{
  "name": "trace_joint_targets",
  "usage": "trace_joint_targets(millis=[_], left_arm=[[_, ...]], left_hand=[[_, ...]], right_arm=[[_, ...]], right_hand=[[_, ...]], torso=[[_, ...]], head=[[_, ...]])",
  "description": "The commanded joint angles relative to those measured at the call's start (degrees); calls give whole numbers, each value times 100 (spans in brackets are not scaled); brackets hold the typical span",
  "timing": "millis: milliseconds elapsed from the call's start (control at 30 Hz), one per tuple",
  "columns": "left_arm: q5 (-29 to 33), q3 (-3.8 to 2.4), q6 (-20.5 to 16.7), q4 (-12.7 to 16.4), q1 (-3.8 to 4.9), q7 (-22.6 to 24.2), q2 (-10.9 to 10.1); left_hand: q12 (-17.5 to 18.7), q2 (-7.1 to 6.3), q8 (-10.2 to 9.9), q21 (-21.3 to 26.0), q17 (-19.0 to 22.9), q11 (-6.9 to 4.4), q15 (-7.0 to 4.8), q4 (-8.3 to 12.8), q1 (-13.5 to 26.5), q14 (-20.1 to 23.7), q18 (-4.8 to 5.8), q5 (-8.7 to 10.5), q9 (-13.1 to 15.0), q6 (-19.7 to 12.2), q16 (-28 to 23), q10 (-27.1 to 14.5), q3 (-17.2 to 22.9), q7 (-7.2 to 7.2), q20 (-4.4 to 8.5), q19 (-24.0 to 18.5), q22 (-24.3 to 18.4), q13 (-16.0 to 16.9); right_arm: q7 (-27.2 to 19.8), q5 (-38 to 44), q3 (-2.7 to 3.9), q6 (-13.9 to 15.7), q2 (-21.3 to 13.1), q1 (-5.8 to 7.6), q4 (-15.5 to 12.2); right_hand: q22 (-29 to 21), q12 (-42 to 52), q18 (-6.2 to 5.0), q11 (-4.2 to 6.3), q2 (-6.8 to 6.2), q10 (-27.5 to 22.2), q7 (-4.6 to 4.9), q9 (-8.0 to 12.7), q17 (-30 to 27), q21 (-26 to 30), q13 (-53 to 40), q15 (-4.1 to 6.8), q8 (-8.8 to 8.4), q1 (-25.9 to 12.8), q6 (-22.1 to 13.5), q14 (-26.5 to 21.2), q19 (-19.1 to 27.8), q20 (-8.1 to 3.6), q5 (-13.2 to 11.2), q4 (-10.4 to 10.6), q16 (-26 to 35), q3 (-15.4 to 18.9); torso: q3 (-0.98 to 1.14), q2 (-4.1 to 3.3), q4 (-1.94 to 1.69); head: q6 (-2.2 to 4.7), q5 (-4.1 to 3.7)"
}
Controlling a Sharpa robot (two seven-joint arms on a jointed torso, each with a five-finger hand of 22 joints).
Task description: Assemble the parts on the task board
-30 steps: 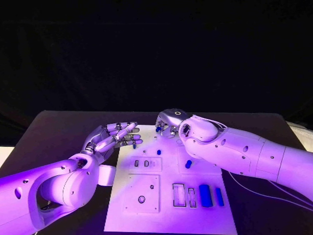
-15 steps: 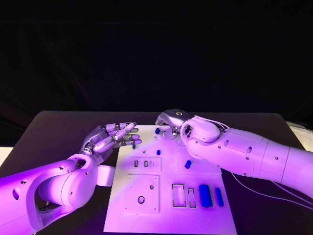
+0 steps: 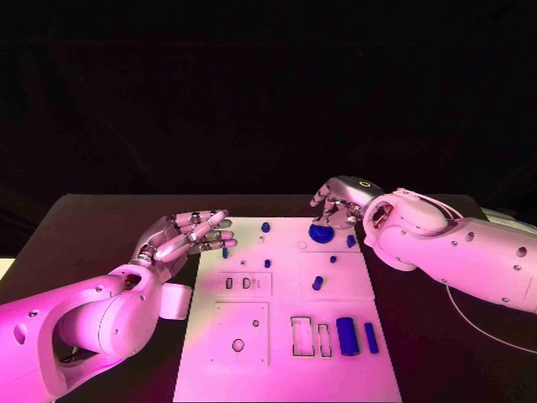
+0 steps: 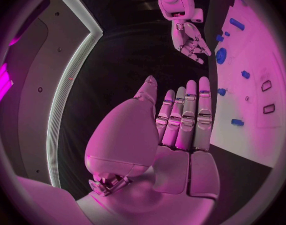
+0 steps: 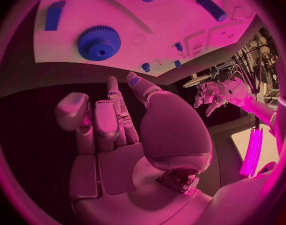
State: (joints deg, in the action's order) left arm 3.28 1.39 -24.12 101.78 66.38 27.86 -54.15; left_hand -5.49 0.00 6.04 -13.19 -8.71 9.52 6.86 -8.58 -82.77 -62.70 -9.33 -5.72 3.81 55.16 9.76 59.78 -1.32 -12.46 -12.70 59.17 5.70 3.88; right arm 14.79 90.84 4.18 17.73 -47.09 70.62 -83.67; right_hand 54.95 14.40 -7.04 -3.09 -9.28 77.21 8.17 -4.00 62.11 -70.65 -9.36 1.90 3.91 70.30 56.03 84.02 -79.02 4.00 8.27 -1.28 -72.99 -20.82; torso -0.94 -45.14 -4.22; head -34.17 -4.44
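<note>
The white task board (image 3: 281, 369) lies in the middle of the table. A blue gear (image 3: 322, 233) (image 5: 99, 42) sits flat near the board's far edge. My right hand (image 3: 341, 204) (image 5: 112, 130) hovers just above and behind the gear, fingers loosely bent, holding nothing. My left hand (image 3: 184, 236) (image 4: 180, 120) hangs over the board's far left edge with fingers stretched out and empty. A small blue peg (image 3: 225, 251) stands close to its fingertips. Two long blue parts (image 3: 346, 336) lie side by side at the board's near right.
More blue parts dot the board: a peg (image 3: 266, 226) at the far edge, another (image 3: 268, 263) mid-board, a short piece (image 3: 318, 283) and a block (image 3: 351, 240) beside the gear. Empty rectangular slots (image 3: 301, 336) sit near the front. The dark table (image 3: 87, 218) surrounds the board.
My right hand has swung to the right and lifted off the board's far middle, uncovering the blue gear. My left hand has barely shifted.
</note>
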Motion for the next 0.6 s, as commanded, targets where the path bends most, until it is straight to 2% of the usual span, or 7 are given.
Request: trace_joint_targets(millis=[33, 67, 133, 167, 233, 333, 600], left_arm=[[3, -6, 127, -21, 18, 37, -3], [3, -6, 130, -28, 20, 38, -2], [3, -6, 134, -39, 23, 39, 0], [3, -6, 137, -43, 24, 38, 2], [3, -6, 142, -52, 25, 39, 9], [3, -5, 154, -72, 26, 36, 31], [3, -5, 152, -95, 26, 38, 51]], left_hand=[[31, 61, -24, 25, -5, 12, -3, 36, -9, -42, -107, 34, -9, -4, -35, 7, 4, -17, -10, 40, -5, -8], [31, 61, -24, 25, -5, 12, -3, 36, -9, -42, -107, 34, -9, -4, -35, 7, 4, -17, -10, 40, -5, -8], [31, 61, -24, 25, -5, 12, -3, 36, -9, -42, -107, 34, -9, -4, -35, 7, 4, -17, -10, 40, -5, -8], [31, 61, -24, 25, -5, 12, -3, 36, -9, -42, -107, 34, -9, -4, -35, 7, 4, -17, -10, 40, -5, -8], [32, 62, -25, 27, -6, 12, -3, 38, -10, -42, -107, 34, -9, -3, -36, 8, 4, -16, -10, 41, -6, -7], [35, 64, -27, 30, -8, 10, -3, 43, -13, -44, -108, 33, -8, -2, -39, 9, 3, -14, -10, 43, -8, -7], [35, 64, -27, 30, -8, 10, -3, 43, -13, -44, -108, 33, -8, -2, -39, 9, 3, -14, -10, 43, -8, -7]], right_arm=[[266, -569, 5, -418, -118, 12, -58], [309, -582, 6, -477, -142, 14, -52], [382, -581, 7, -561, -165, 17, -29], [416, -575, 7, -600, -166, 18, -12], [466, -563, 7, -659, -153, 19, 28], [517, -527, 5, -756, -106, 18, 96], [548, -443, -20, -915, 46, 6, 233]], right_hand=[[369, 321, 139, 88, -76, 261, -67, -1, 293, -249, -321, 41, -6, 16, -8, 311, -117, -56, 37, 121, -228, 280], [501, 486, 164, 99, -88, 313, -78, -2, 396, -336, -486, 61, -4, 33, -10, 319, -153, -64, 46, 175, -306, 399], [708, 1142, 176, 139, -10, -53, -122, -8, 615, -505, -1313, 25, 6, 307, -27, 304, -171, -124, 137, 402, -502, 830], [775, 1465, 204, 110, -7, 6, -84, -6, 710, -542, -1643, 56, -1, 275, -43, 310, -181, -89, 121, 479, -558, 899], [916, 2767, 215, 86, 67, -203, -47, -9, 959, -646, -3118, 29, 7, 494, -72, 319, -169, -40, 179, 782, -733, 1130], [1056, 4024, 235, 62, 48, -129, -24, -10, 1324, -744, -4512, -5, 7, 668, -87, 361, -176, -3, 207, 1076, -955, 1287], [1244, 4961, 263, 31, 54, 98, -18, -15, 1659, -860, -5517, -25, 19, 792, -61, 406, -222, 20, 204, 1269, -1147, 1367]], torso=[[3, 20, 51], [5, 23, 55], [8, 24, 55], [9, 24, 55], [9, 21, 47], [3, 19, 35], [1, 17, 44]], head=[[5, -1], [2, -4], [-3, -10], [-6, -12], [-6, -13], [-6, -32], [-26, -24]])
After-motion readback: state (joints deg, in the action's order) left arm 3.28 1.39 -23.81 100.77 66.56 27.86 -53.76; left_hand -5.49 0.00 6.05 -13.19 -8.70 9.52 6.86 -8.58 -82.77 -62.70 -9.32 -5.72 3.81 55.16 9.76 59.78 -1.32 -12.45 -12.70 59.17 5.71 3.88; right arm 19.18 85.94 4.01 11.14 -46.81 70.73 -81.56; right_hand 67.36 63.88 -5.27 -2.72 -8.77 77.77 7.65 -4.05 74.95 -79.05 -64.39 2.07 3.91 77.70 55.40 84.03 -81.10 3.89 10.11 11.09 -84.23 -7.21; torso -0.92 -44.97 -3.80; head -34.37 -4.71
